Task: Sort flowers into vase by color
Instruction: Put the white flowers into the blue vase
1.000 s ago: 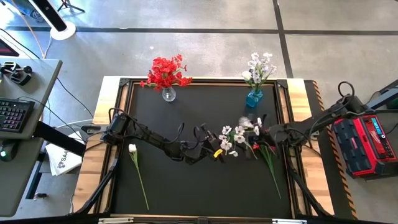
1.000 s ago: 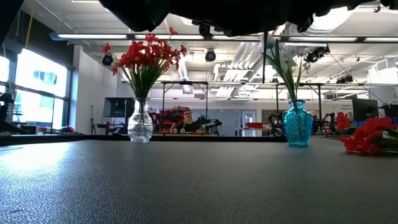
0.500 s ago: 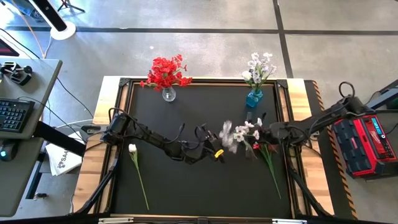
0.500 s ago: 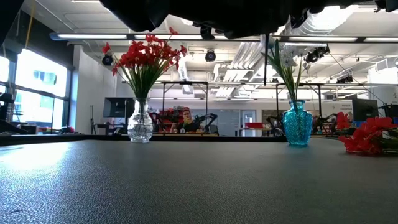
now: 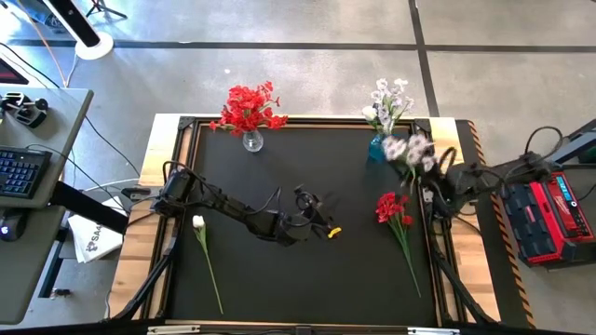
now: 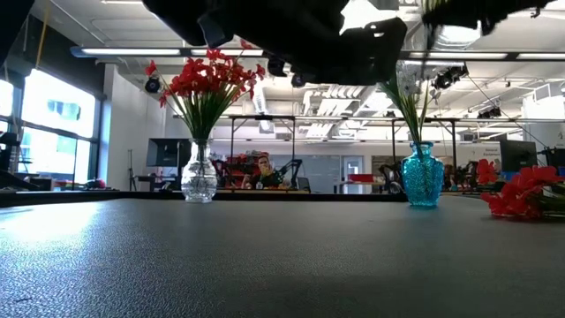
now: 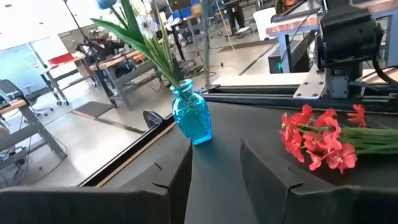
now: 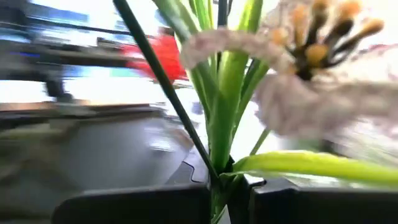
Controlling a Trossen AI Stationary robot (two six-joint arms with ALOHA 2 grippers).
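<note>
My right gripper (image 5: pixel 426 182) is at the table's right edge, shut on a white flower spray (image 5: pixel 410 149) whose blossoms blur beside the blue vase (image 5: pixel 379 146). That vase holds white flowers (image 5: pixel 386 98). The clear vase (image 5: pixel 251 140) at the far left holds red flowers (image 5: pixel 247 107). A red spray (image 5: pixel 392 208) lies flat on the mat near the right edge, and a single white flower (image 5: pixel 198 221) lies flat at the left. My left gripper (image 7: pixel 217 180) is at mid-table, open, with nothing between its fingers. My right gripper pinches the white spray's bundle of green stems (image 8: pixel 219 171) between its two fingers, below the blossoms (image 8: pixel 311 81). The stems run on ahead of the fingers. The spray is lifted clear of the table.
A raised frame (image 5: pixel 186 126) edges the black mat. Bare mat lies at the middle and near side. A red case (image 5: pixel 545 214) stands off the table's right edge and a desk with a keyboard (image 5: pixel 19 172) off the left. The room behind shows in the low view.
My right gripper has drawn back toward the table's right edge and risen, carrying the white spray away from mid-table to beside the blue vase. The spray, which was at my left gripper's fingers, has left them. The red spray stays on the mat.
</note>
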